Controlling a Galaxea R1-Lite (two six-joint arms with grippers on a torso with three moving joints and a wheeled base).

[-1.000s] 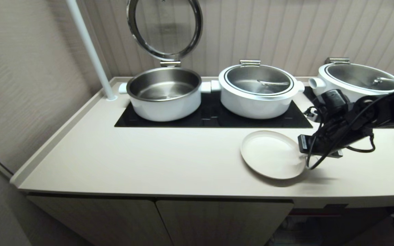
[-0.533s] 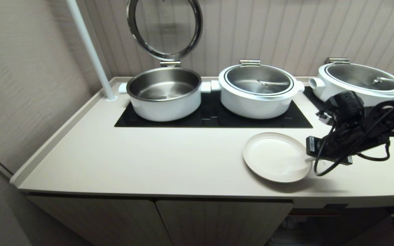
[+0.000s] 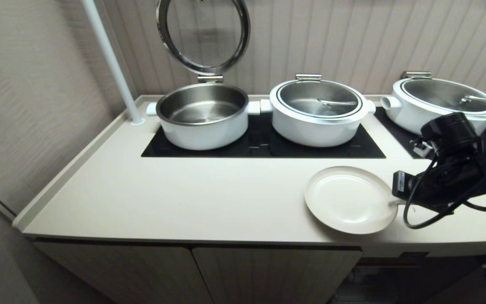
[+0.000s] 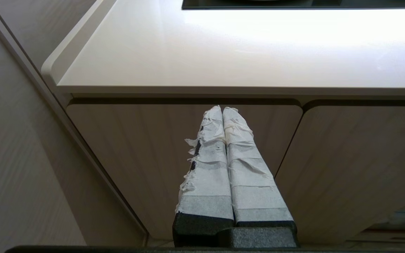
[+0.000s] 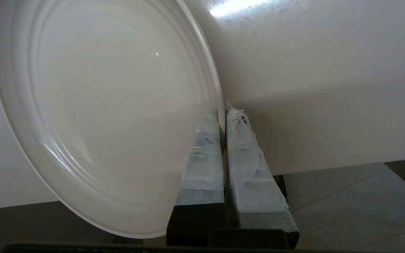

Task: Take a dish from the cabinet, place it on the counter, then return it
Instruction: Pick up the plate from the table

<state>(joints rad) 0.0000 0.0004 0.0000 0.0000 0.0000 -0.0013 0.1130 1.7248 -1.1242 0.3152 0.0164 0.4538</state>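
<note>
The dish (image 3: pixel 348 198), a plain off-white plate, hangs just over the front right part of the counter (image 3: pixel 184 198), its near rim at the counter's front edge. My right gripper (image 3: pixel 392 203) reaches in from the right and is shut on the dish's right rim. In the right wrist view the taped fingers (image 5: pixel 202 151) pinch the rim of the dish (image 5: pixel 100 105), one left and one right of it. Below the counter at the lower right, the cabinet (image 3: pixel 395 278) stands open and dark under a small black label. My left gripper (image 4: pixel 222 109) is shut on nothing, parked before a closed door.
On the black cooktop (image 3: pixel 264 143) stand an open pot (image 3: pixel 203 114) with its lid (image 3: pixel 203 33) raised, a covered pot (image 3: pixel 319 112) and a third pot (image 3: pixel 445 101). A white pole (image 3: pixel 112 63) rises at the back left. Closed doors (image 3: pixel 268 274) run under the counter.
My right gripper has carried the dish to the right and toward the counter's front edge. The left arm has not moved.
</note>
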